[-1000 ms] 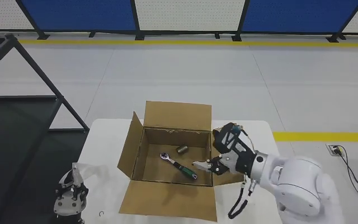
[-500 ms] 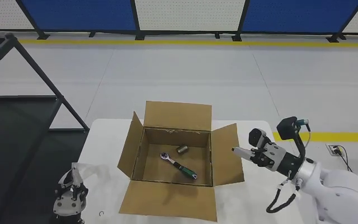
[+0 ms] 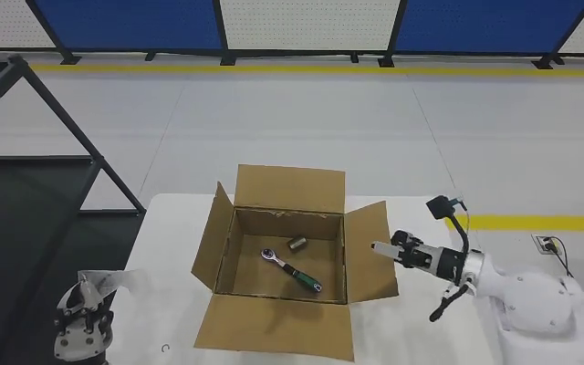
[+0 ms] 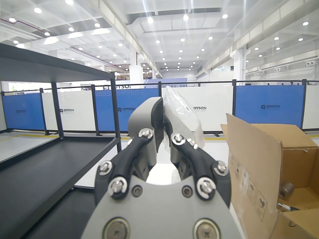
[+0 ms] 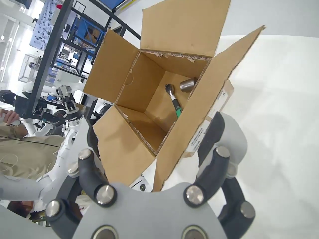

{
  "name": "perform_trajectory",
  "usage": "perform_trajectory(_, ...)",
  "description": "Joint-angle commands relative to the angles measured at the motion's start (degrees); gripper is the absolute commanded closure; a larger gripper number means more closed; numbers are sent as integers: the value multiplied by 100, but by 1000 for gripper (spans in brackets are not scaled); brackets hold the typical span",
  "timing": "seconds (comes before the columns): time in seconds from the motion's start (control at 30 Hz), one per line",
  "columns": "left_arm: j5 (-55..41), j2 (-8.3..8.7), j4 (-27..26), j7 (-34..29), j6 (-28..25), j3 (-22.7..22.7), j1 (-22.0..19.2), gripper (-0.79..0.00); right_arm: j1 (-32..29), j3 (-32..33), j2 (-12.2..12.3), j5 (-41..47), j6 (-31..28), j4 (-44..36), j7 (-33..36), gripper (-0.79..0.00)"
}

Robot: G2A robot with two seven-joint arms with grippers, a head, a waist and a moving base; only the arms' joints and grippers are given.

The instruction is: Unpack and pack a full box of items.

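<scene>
Both arms have moved. The left gripper has gone further away from the box, toward the outer edge of the surface. The right gripper has come out of the box, where it was low near the wrench, and now it is at the right flap.

The left gripper is clamped on a clear plastic bag, which stands up between its pads. The box is well apart from it, on its right side. I judge that the bag is on its way to be put down outside, so the unpacking goes on.

Inside the box the wrench lies on the bottom, and a metal socket lies just behind it, not touching.

The right gripper carries nothing and its fingers are apart. In its wrist view the flap edge lies between them; I cannot tell if they touch it. The wrench and the socket are in front of it, so two things are not yet taken out.

The surface is white. A black rack stands beyond the left gripper. Blue and white panels and a yellow line on the floor close the room behind the box.
</scene>
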Motion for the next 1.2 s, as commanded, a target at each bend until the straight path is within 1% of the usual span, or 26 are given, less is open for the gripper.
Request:
perform_trajectory(0.0, 11, 1, 12, -6, -6, -6, -10, 0, 54, -120, 11, 276, -142, 13, 30, -785)
perform_trajectory(0.07, 26, 1, 24, -9, -17, -2, -24, 0, 130, -289, 11, 483, -229, 9, 27, -785)
perform_trajectory(0.13, 21, 0, 33, -5, -26, 2, -35, 0, 244, -511, 8, 493, -266, -56, -57, -785)
perform_trajectory(0.2, 12, -1, 41, 4, -33, 0, -39, 0, 377, -833, -14, 599, -277, -92, -137, -785)
perform_trajectory(0.33, -63, -3, 57, 80, -31, -74, -2, 0, 911, -1664, -73, 220, -94, 152, -210, -785)
perform_trajectory(0.53, -250, -14, 53, 230, -23, -216, 159, 0, 1836, -2954, -267, -111, 147, 1174, -461, -785)
perform_trajectory(0.6, -301, -20, 60, 275, -28, -249, 218, 0, 2078, -3277, -338, -166, 194, 1539, -573, -785)
perform_trajectory(0.73, -362, -29, 70, 334, -28, -295, 298, 0, 2445, -3792, -468, -97, 255, 2253, -549, -785)
perform_trajectory(0.83, -380, -35, 84, 349, -38, -306, 316, 0, 2649, -4028, -550, 11, 278, 2630, -563, -785)
perform_trajectory(0.93, -367, -39, 99, 331, -54, -296, 311, 0, 2771, -4124, -598, 141, 243, 2846, -600, -785)
perform_trajectory(1.17, -315, -43, 142, 279, -111, -244, 230, 0, 2839, -4196, -623, 160, 265, 2992, -636, -785)
